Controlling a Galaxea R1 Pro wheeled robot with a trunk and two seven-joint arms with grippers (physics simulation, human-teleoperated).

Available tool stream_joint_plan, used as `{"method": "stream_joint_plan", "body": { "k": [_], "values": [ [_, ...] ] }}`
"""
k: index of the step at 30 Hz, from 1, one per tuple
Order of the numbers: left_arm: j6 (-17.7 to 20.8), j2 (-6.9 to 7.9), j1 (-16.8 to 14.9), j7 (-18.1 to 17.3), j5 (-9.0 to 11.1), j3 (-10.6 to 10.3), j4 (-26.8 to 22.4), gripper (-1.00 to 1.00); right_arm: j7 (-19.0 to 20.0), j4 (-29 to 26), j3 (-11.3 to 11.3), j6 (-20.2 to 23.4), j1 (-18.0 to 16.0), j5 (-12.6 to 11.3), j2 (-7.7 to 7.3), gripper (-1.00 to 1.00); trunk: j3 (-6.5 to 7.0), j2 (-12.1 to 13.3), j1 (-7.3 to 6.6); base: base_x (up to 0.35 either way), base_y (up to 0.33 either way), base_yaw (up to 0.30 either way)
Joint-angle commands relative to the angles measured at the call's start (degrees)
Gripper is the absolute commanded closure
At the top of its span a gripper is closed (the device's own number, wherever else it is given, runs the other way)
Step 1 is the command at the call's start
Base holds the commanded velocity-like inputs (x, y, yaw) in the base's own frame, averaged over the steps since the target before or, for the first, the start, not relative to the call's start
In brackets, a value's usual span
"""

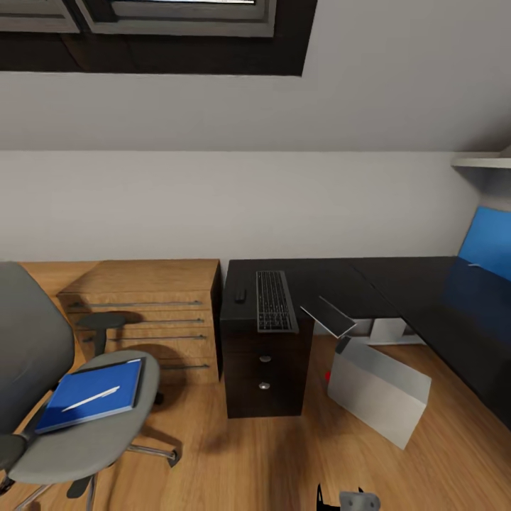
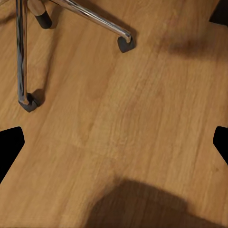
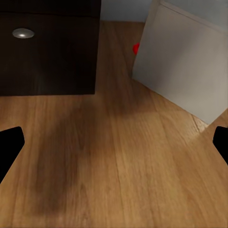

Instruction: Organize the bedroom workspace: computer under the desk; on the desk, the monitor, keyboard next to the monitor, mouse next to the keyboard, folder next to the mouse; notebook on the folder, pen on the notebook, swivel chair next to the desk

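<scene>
You're looking at a bedroom corner with a white wall and a wooden floor [image 1: 234,454] running under everything. The big L-shaped black worktop [image 1: 397,284] is sitting against the wall, with its drawer unit [image 1: 264,372] at the near end and a wooden chest of drawers [image 1: 152,312] just beside it on the left. The swivel chair [image 1: 50,397] is standing well apart from the worktop, in front of the chest, and your left wrist view is catching its chrome legs and castors [image 2: 124,43] on the floor. The computer [image 1: 380,394] is lying tilted on the floor beside the drawer unit, red dot facing it, and your right wrist view is showing the same grey case [image 3: 183,61]. The monitor [image 1: 328,316] is leaning off the worktop's front edge above the computer. The folder [image 1: 92,394] is resting on the chair seat with the pen [image 1: 91,398] lying on top. The keyboard [image 1: 275,300] is lying on the worktop above the drawers, with the mouse [image 1: 240,295] just beside it. Both your hands are hanging open over bare floor, dark fingertips [image 2: 10,147] [image 3: 10,147] wide apart at the frame edges.
</scene>
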Motion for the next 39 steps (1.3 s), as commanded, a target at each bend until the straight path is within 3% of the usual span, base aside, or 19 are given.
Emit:
{"method": "stream_joint_plan", "body": {
  "k": [1,11,17,22,24,25,27,28,29,34,35,38,39],
  "values": [
    [-0.2,0.03,-0.1,0.4,0.4,-0.5,0.0,-1.0,-0.6,0.0,0.2,0.0,-0.1,0.5,-0.01,-1.0,-0.24,-0.4,0.22,0.0,0.0,0.0],
    [-0.6,-0.03,-0.1,0.5,0.4,-0.5,-0.5,-1.0,-0.8,-0.4,0.1,-2.8,0.0,0.5,-0.13,-1.0,-2.04,-4.5,2.42,0.0,0.0,0.0],
    [0.8,0.02,-0.1,0.7,0.4,-0.7,-5.7,-1.0,-1.1,-4.5,0.2,-5.8,-0.1,0.5,0.13,-1.0,-3.11,-6.9,3.74,0.0,0.0,0.0],
    [8.8,0.22,-0.1,1.8,0.4,-0.5,-13.0,-1.0,-1.1,-12.2,0.1,-5.9,-0.1,0.2,1.33,-1.0,-4.01,-8.9,4.83,0.0,0.0,0.0],
    [12.9,0.48,-0.1,2.9,0.6,-0.4,-17.8,-1.0,-0.9,-15.8,0.1,-5.4,-0.1,-0.4,1.76,-1.0,-4.37,-9.7,5.27,0.0,0.0,0.0],
    [17.2,1.11,0.0,4.5,0.8,-0.3,-23.2,-1.0,-0.8,-19.2,0.2,-4.2,-0.1,-1.5,2.06,-1.0,-4.55,-10.1,5.49,0.0,0.0,0.0],
    [21.3,1.95,0.0,6.9,1.0,-0.2,-28.9,-1.0,-0.7,-22.7,0.2,-2.4,-0.1,-3.2,2.26,-1.0,-4.91,-10.9,5.93,0.0,0.0,0.0],
    [23.3,2.34,0.0,8.4,1.3,-0.3,-31.9,-1.0,-0.6,-24.5,0.3,-1.1,-0.1,-4.3,2.35,-1.0,-5.09,-11.3,6.15,0.0,0.0,0.0],
    [27.2,2.94,0.0,11.6,2.1,-0.3,-37.9,-1.0,-0.1,-28.3,0.4,1.8,-0.1,-6.8,2.48,-1.0,-5.27,-11.7,6.37,0.0,0.0,0.0],
    [36.2,3.7,0.0,20.8,5.8,-0.4,-53.0,-1.0,3.5,-38.1,0.5,11.0,-0.2,-15.9,2.63,-1.0,-6.17,-13.7,7.47,0.0,0.0,0.0],
    [39.3,3.87,0.0,24.7,7.7,-0.4,-58.9,-1.0,5.4,-42.6,0.5,15.2,-0.2,-20.8,2.64,-1.0,-6.35,-14.1,7.69,0.0,0.0,0.0],
    [42.9,4.0,0.0,30.1,10.7,-0.5,-65.4,-1.0,7.4,-49.5,0.5,22.0,-0.2,-29.0,2.58,-1.0,-6.88,-15.3,8.35,0.0,0.0,0.0],
    [44.4,3.95,0.0,32.9,12.1,-0.5,-67.7,-1.0,8.3,-54.0,0.4,27.0,-0.2,-35.5,2.49,-1.0,-7.06,-15.7,8.57,0.0,0.0,0.0]
  ]
}}
